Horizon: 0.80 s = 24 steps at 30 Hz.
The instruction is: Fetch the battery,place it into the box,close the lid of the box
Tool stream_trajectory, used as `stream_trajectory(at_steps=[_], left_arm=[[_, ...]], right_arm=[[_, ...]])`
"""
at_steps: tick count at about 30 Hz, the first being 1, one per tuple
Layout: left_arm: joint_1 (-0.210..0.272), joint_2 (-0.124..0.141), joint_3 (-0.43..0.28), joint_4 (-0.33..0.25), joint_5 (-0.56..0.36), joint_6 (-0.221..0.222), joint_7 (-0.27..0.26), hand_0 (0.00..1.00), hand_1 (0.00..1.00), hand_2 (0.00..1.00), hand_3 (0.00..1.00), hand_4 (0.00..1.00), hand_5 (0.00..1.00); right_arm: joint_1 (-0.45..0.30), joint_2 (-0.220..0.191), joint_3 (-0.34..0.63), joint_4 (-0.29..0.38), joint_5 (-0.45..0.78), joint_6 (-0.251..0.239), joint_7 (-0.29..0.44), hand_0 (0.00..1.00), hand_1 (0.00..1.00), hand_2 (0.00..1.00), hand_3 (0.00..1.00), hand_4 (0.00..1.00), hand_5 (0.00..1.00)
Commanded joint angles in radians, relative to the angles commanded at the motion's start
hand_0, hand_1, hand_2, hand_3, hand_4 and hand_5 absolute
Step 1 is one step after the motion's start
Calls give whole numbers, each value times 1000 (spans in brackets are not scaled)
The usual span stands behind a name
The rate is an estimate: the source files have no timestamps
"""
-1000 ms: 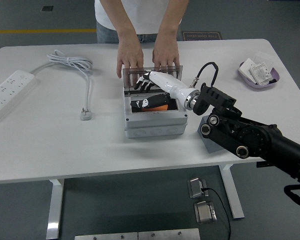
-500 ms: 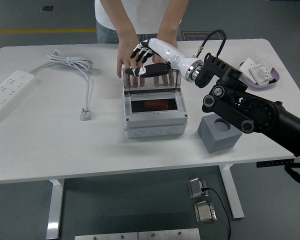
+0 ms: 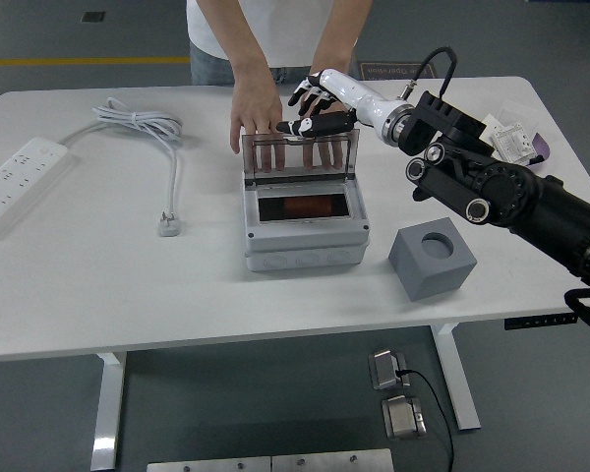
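Note:
A grey box (image 3: 305, 236) stands at the table's middle. Its clear lid (image 3: 300, 152) stands upright at the back. A dark reddish battery (image 3: 303, 206) lies inside the box. My right hand (image 3: 310, 110) is white with black fingers. It hovers above and just behind the lid's top edge, fingers spread, holding nothing. A person at the far side rests the left-side hand (image 3: 253, 113) behind the lid; the other hand (image 3: 326, 103) is partly hidden by my hand. My left arm is out of view.
A grey cube with a round hole (image 3: 431, 259) stands right of the box. A white power strip (image 3: 15, 184) with its cable (image 3: 143, 128) and plug (image 3: 169, 225) lies at the left. A purple dish (image 3: 511, 147) with small packets sits at the far right.
My right hand has risen out of the box, leaving the battery inside, and moved back and right to above the lid. The person's hands stay behind the lid.

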Motion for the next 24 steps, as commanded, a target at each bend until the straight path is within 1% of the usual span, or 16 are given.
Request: stream_trajectory(at_steps=[3,8,11,15,22,24], left_arm=[[-2,0,9,-1,-7,-1,-3,632,686,636,652,629,187],[0,-1,38,-1,-35,-3,-14,632,686,636,652,629,187],[1,-2,53,-1,-50,-4,-20,632,686,636,652,629,187],[5,-6,68,-1,-68,-5,-26,632,686,636,652,629,187],[11,-9,83,0,-89,-6,-33,632,686,636,652,630,188],[14,-10,83,0,-91,-6,-33,632,686,636,652,630,188]], right_arm=[[-14,-14,-14,-6,8,-3,3,716,594,613,661,923,554],[-44,-38,-20,32,0,-9,1,713,595,613,661,924,555],[-63,-52,-23,68,-10,-13,-2,714,601,609,653,922,559],[-87,-75,-22,141,-36,-19,-10,714,601,609,653,922,559],[-108,-114,-31,259,-73,-26,-27,714,604,606,651,921,561],[-111,-123,-32,283,-80,-26,-32,714,604,606,651,921,561]])
